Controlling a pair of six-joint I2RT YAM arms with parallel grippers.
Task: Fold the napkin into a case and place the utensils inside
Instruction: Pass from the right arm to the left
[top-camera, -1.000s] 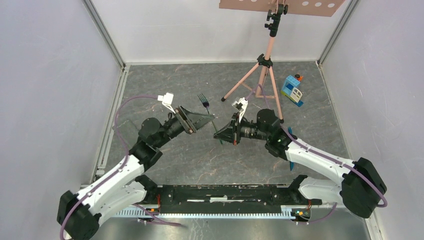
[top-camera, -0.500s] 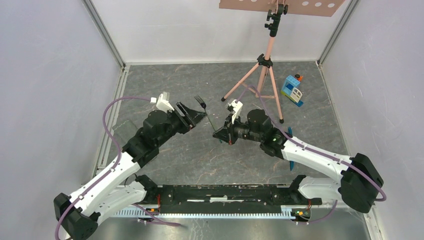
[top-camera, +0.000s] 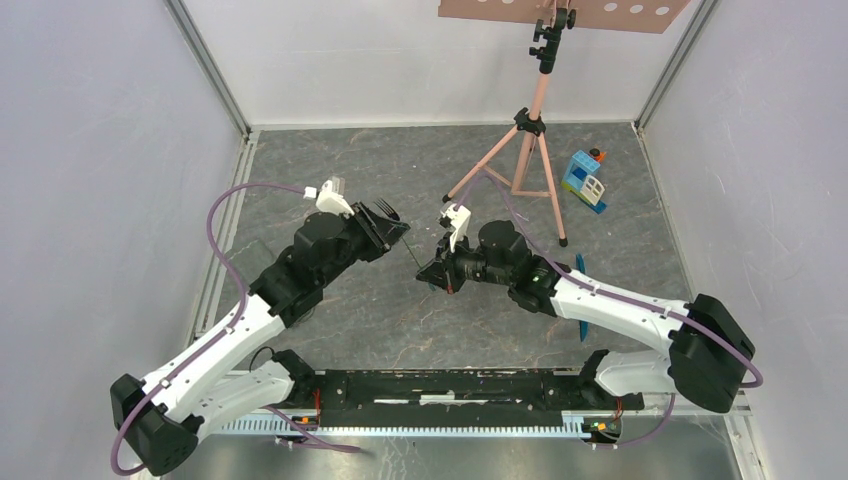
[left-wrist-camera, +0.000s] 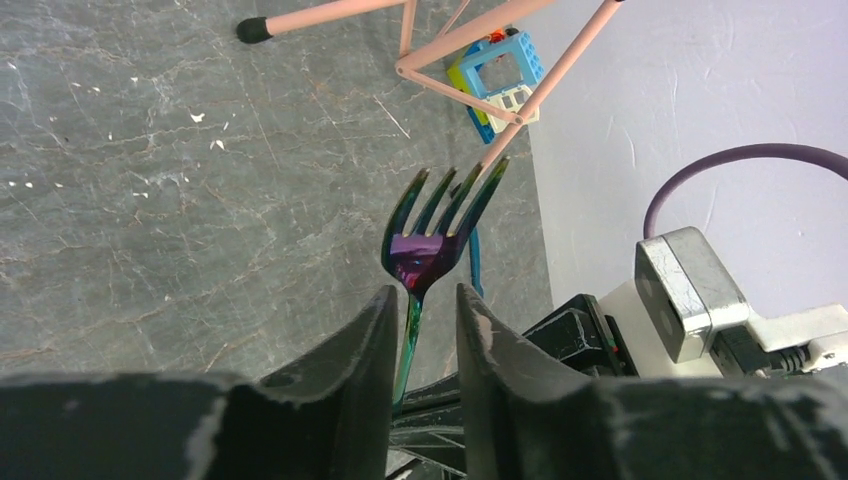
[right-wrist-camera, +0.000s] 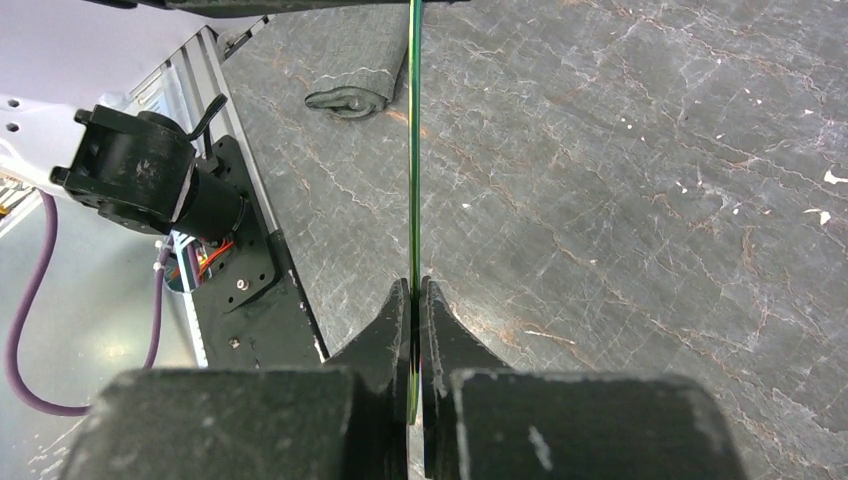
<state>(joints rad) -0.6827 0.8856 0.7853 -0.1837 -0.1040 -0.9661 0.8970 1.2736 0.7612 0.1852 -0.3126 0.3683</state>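
Left fingers (left-wrist-camera: 365, 340): parted, one on each side of the fork (left-wrist-camera: 430, 250). The gap is wider than the stem, and no firm contact is evident. The stem passes between the tips just below the head. The tines project ahead of these fingers, clear of the counter (right-wrist-camera: 650, 150).

Fork, long axis: it runs in a straight line from the left fingers back to the right fingers (right-wrist-camera: 390, 325) and is carried in the air between the two arms. The head end is at the left fingers and the handle end at the right.

Right fingers: clenched on the handle end. The stem rises straight ahead from between the tips.

Napkin (right-wrist-camera: 345, 75): on the counter, ahead and to the left of the right fingers, beside the line of the stem. Its near edge is rolled over. Neither set of fingers touches it.

Second teal utensil (top-camera: 580, 268): on the counter behind the right fingers, beside that forearm and partly hidden.

Assessment: this looks like a handover. The left fingers must close square across the stem before the right fingers let go. The napkin lies nearer the left arm
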